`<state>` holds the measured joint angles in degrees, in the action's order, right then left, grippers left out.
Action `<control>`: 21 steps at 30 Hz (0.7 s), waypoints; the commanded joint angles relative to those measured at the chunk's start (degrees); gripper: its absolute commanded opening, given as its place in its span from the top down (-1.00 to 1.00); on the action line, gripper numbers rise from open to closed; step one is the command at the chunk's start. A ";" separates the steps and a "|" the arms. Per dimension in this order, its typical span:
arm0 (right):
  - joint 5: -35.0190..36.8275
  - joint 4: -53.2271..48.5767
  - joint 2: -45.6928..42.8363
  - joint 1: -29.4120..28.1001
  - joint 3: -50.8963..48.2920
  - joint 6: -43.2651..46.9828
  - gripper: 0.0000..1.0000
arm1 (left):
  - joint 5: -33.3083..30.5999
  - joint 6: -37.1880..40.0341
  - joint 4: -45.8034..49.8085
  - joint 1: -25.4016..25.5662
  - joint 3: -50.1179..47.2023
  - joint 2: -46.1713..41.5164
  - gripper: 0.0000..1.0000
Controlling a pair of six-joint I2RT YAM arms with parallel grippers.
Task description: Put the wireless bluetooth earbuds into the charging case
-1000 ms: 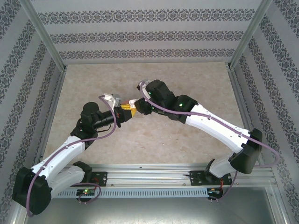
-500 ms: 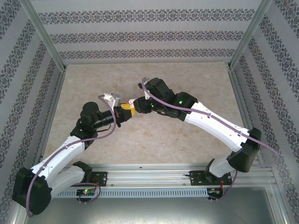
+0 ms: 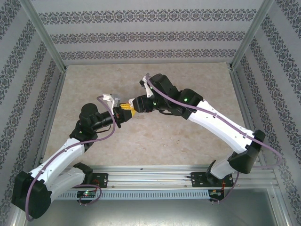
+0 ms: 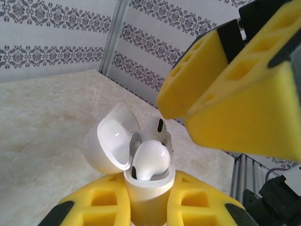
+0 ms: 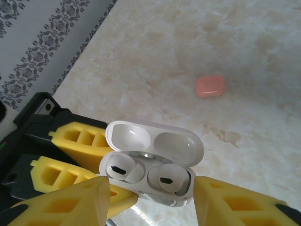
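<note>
Left gripper [image 4: 149, 207] clenched the glossy white, pebble-shaped case [image 4: 148, 186], lid [image 4: 113, 141] open, two smooth earbuds [image 5: 165, 180] seated; right gripper [image 4: 176, 115], yellow foam pads [image 5: 61, 207], stood released.

Between the jaws, the white charging case [image 4: 146, 188] and white earbuds [image 4: 150, 160] are smooth, glossy plastic. The yellow pads [image 4: 244, 113] look matt and rubbery. Beyond the jaws, the pink case [image 5: 209, 86] looks satin-smooth on the marble-patterned table [image 5: 263, 42].

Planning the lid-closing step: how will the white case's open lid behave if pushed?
The lid looks hinged along one edge, so it will likely swing shut. The white case is glossy and rounded, so it may twist in the left gripper despite the soft-looking pads. Both earbuds sit in their wells, so they probably stay put.
</note>
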<state>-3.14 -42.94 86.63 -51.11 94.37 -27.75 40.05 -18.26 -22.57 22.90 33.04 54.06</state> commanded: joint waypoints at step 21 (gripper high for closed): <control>-44.16 10.87 -0.97 21.23 -10.10 -10.75 0.30 | 15.33 3.42 -10.34 0.31 -0.11 0.90 1.00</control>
<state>-32.77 -38.48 83.40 -30.83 87.29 -34.33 50.17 -16.51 -26.85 22.90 32.47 54.00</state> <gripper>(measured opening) 0.385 0.148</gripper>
